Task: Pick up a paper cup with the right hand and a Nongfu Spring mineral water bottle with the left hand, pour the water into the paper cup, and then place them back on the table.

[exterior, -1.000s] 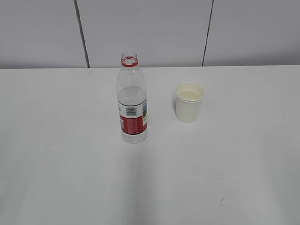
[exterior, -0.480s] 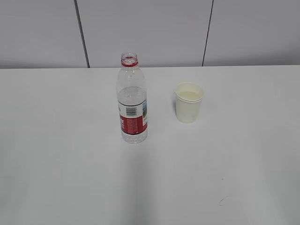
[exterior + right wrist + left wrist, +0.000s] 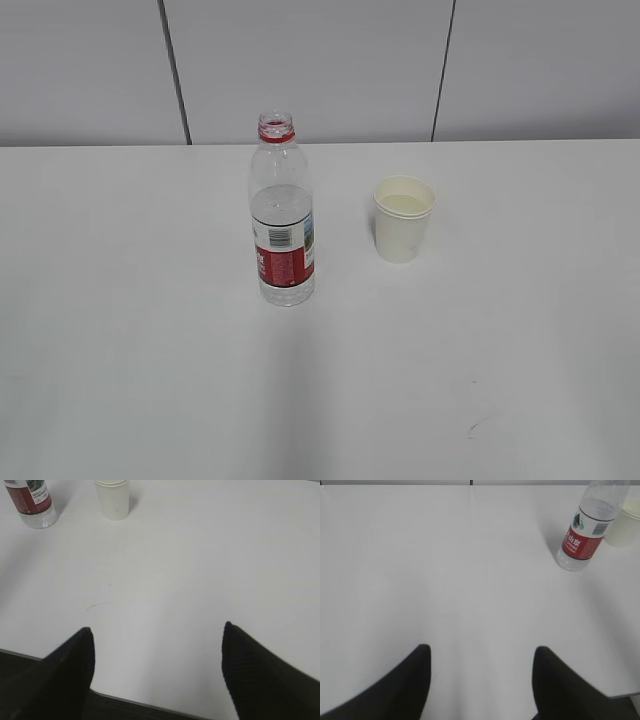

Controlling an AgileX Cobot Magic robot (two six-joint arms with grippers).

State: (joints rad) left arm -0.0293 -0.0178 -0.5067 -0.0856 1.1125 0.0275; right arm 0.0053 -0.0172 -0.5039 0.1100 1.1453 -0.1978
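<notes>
The Nongfu Spring mineral water bottle (image 3: 282, 215) stands upright and capless on the white table (image 3: 140, 330), clear water filling its lower part. To its right stands the paper cup (image 3: 403, 218), with no liquid showing inside. Neither arm appears in the exterior view. In the left wrist view the bottle (image 3: 586, 532) and the cup (image 3: 626, 524) sit far off at the top right, and my left gripper (image 3: 481, 652) is open over bare table. In the right wrist view my right gripper (image 3: 157, 630) is open above the table's near edge, with the cup (image 3: 114, 499) and bottle (image 3: 31, 502) at the top left.
A grey panelled wall (image 3: 320, 70) runs behind the table. A small dark scuff (image 3: 474, 430) marks the tabletop near the front right. The table's front edge (image 3: 150, 706) and dark space below it show in the right wrist view.
</notes>
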